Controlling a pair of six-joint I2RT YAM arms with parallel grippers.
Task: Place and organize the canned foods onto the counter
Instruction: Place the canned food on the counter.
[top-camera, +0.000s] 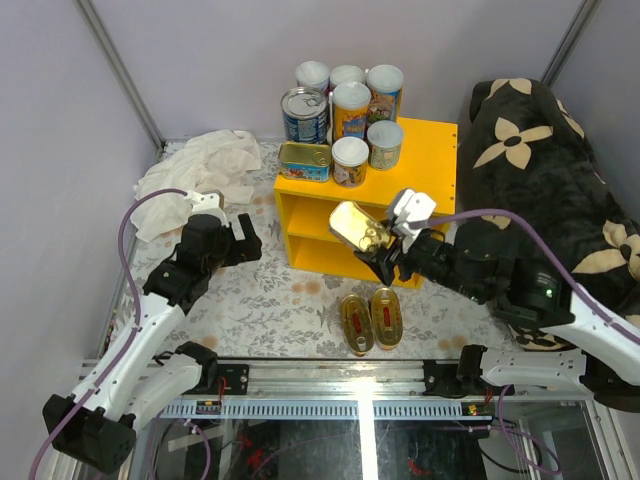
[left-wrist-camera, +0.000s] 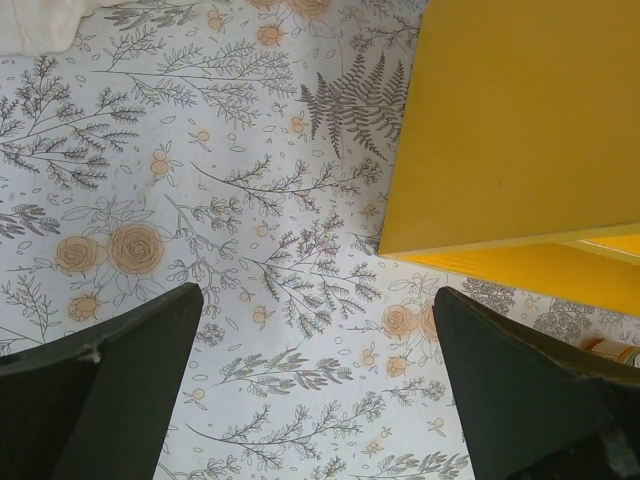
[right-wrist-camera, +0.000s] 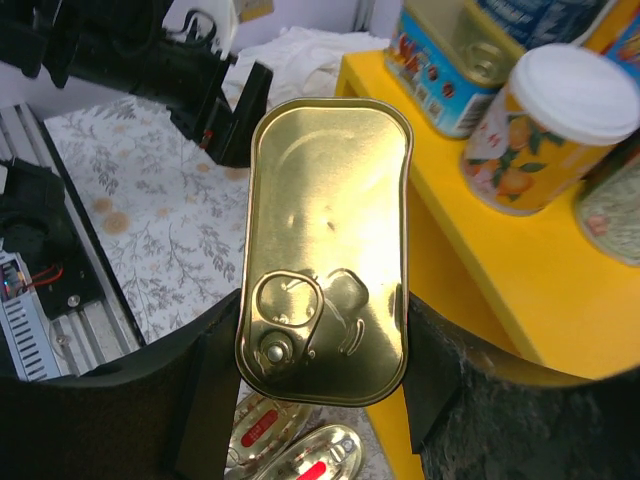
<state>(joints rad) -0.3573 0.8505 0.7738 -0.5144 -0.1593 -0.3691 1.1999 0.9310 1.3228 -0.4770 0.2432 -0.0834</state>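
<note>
My right gripper (top-camera: 378, 245) is shut on a flat gold rectangular fish tin (right-wrist-camera: 325, 250) with a pull ring, held in the air just in front of the yellow counter (top-camera: 425, 160); the same tin (top-camera: 356, 226) shows from above. On the counter's top stand several white-lidded cans (top-camera: 351, 108), a blue-labelled steel can (top-camera: 304, 114) and a squat rectangular tin (top-camera: 304, 160). Two gold oval tins (top-camera: 371, 318) lie on the floral floor in front. My left gripper (left-wrist-camera: 318, 390) hangs open over bare floor left of the counter (left-wrist-camera: 520, 120), holding nothing.
A crumpled white cloth (top-camera: 205, 170) lies at the back left. A black cushion with cream flowers (top-camera: 545, 190) fills the right side. The metal rail (top-camera: 350, 385) runs along the near edge. The counter's lower shelves (top-camera: 315, 235) face the arms.
</note>
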